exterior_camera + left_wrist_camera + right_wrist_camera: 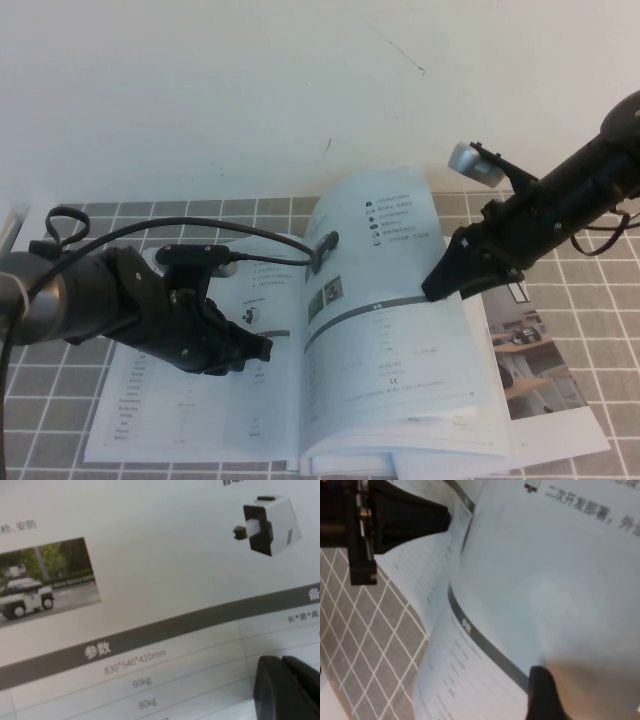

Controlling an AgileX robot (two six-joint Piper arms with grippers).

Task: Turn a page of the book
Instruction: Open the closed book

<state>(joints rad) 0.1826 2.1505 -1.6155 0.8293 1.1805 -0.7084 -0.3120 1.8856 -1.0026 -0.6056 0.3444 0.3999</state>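
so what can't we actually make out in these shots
- High view: what lies under the left gripper is hidden by the arm.
- Left wrist view: the frame edge cuts off the left gripper.
- Right wrist view: the lower finger is cropped.

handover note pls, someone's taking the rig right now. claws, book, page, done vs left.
Left claw: shut, resting low on the book's left-hand page, holding nothing.
Right claw: open, one finger on each side of the right edge of the page. Whether it actually touches the paper cannot be told.
Book: open flat on the grid mat. A loose leaflet sticks out from under its right side.
Done: the page is lifted and bowed up over the right half.
Left: carry it across the spine, lay it on the left side, let go. The left claw sits where the page would land, so likely clear it first.
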